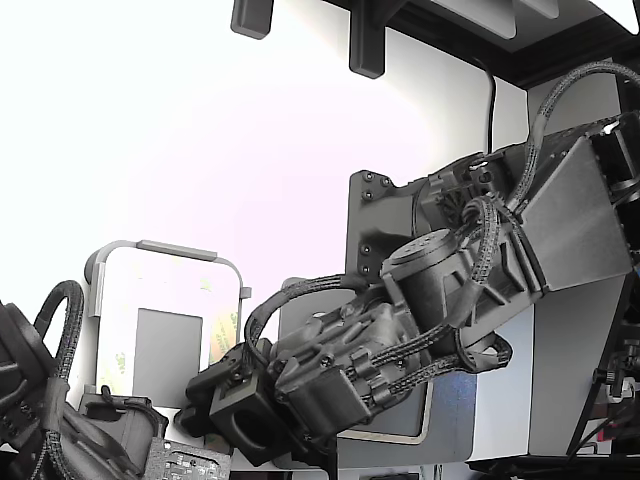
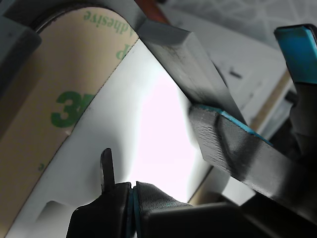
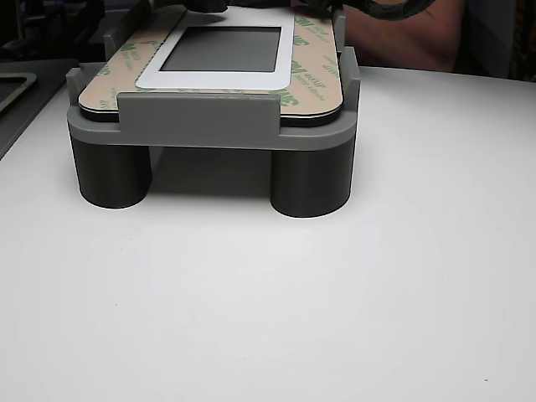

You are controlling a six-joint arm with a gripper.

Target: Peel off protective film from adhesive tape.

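White, matte tabletop spread under a grey moulded fixture standing on stubby round legs. On it lay a flat rounded panel with a white rim around a dark grey rectangular window. Glossy tan protective film with green printed marks framed the white panel on its long sides; in the wrist view it showed as a smooth beige band printed with green letters, just beside the white surface. The adhesive tape itself could not be told apart from its liner. The black, cable-wrapped gripper hung over the panel's far end. Its dark fingers, lined with a thin blue pad, were pressed together at the white edge; whether they pinched anything could not be told.
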